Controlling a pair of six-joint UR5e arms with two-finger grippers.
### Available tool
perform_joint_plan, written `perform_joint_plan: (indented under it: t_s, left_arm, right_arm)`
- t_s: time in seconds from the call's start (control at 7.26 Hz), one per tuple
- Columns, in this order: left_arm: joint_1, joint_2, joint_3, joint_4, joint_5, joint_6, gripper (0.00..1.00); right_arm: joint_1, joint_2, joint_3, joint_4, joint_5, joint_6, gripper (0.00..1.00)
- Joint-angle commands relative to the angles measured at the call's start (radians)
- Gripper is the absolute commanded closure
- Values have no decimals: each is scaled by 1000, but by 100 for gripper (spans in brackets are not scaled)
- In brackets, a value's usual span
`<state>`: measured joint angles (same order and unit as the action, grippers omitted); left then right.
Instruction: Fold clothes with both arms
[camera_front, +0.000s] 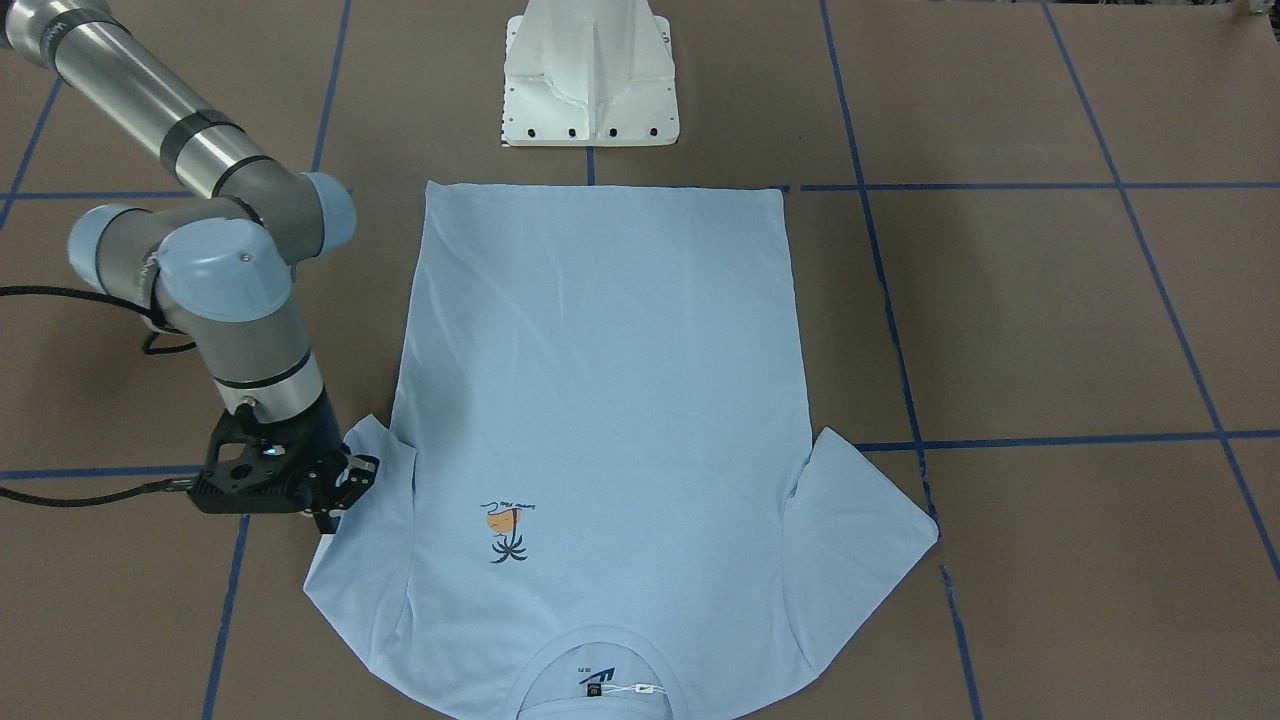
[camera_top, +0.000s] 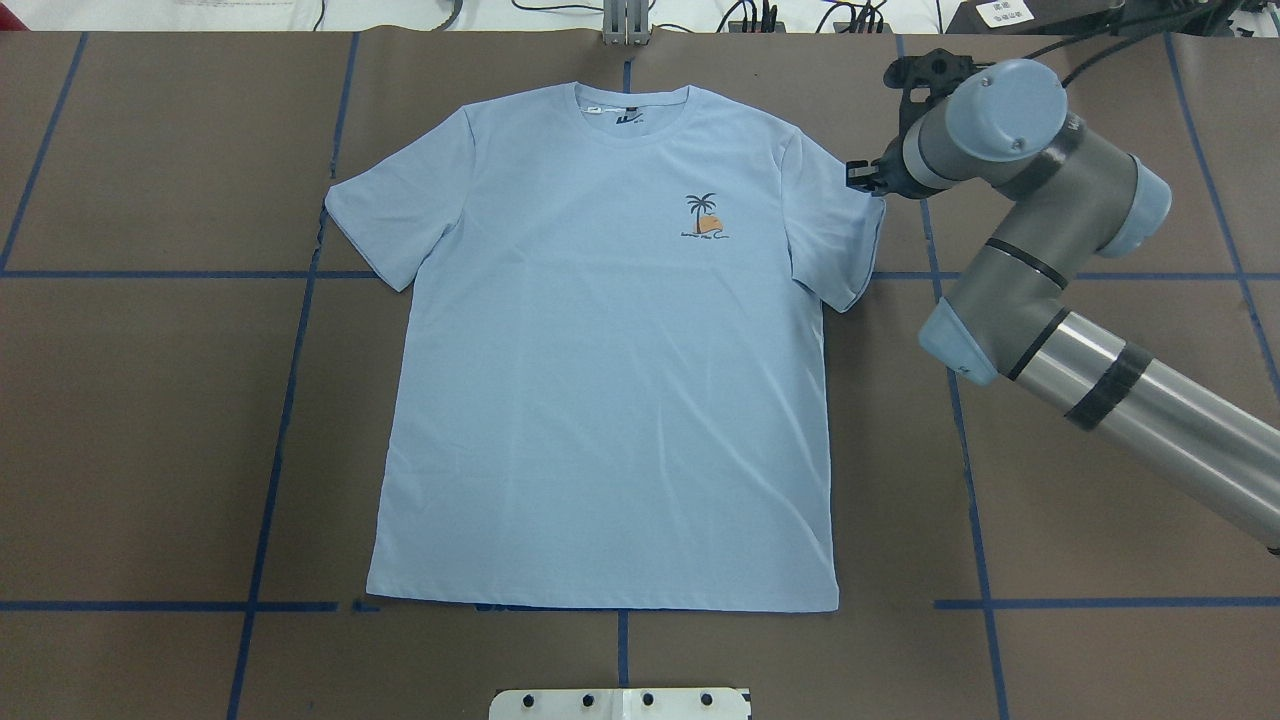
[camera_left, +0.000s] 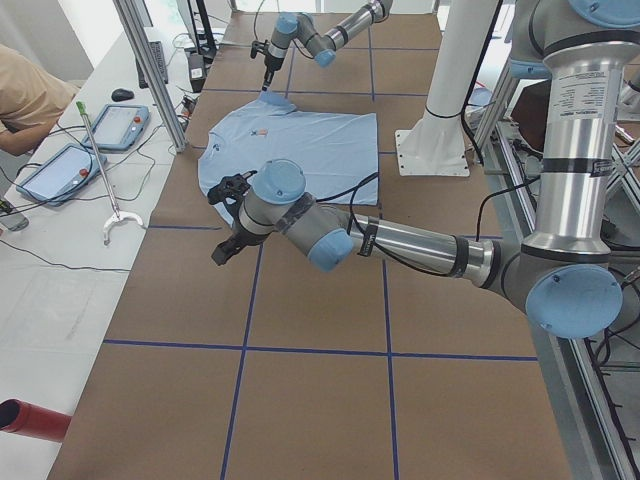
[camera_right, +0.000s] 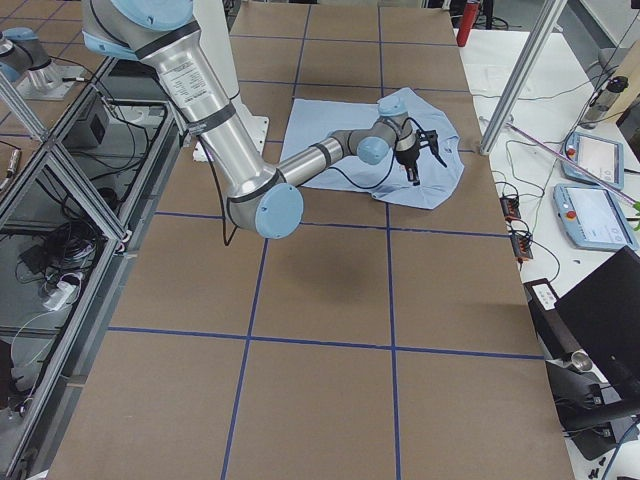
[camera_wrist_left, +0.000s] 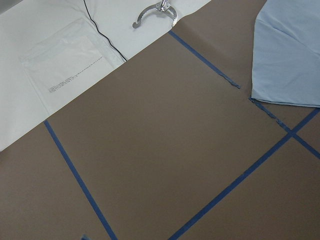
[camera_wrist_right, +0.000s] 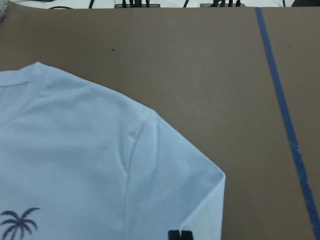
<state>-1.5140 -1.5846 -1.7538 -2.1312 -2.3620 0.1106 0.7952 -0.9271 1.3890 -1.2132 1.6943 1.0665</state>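
At the outer hem of one sleeve (camera_wrist_right: 192, 200), the right gripper (camera_front: 329, 517) is held pointing down. Its fingertips (camera_wrist_right: 175, 235) are seen drawn narrowly together, with only a slight notch between them. Cloth is pinched there.

Just inward of this gripper, the light blue T-shirt (camera_top: 600, 380) is laid flat and face up on the counter (camera_top: 150, 450), both sleeves spread. The palm-tree print (camera_top: 705, 215) is found near the gripper, on the chest. The ribbed collar (camera_top: 632, 112) lies further along, on the side away from the robot. The hem is turned toward the white pedestal base (camera_front: 590, 80). Blue tape lines (camera_top: 287, 400) are seen crossing the brown counter around the shirt.

Across the shirt from the right gripper and well apart from it, the left gripper (camera_left: 221, 252) is held above bare counter, beyond the opposite sleeve. It is shown clearly only in the side view, so how wide its jaws stand cannot be told.
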Motion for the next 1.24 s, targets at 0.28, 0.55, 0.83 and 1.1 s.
perform_joint_plan:
  t_s: [0.28,0.55,0.83,1.1]
  left_arm:
    - [0,0,0,1,1,0,0]
    - [0,0,2,1,1,0,0]
    - [0,0,0,1,1,-2,0]
    - [3,-6,16,-4,1,0,0]
  right_arm:
    - [-132,172,-142,-17,-180,128,100]
    - [-156,175,-142,-16,-192,128,100]
    - [-163,189,-142,-19,-203,141,0]
    - [-99,252,-140,-128,-103,126,0]
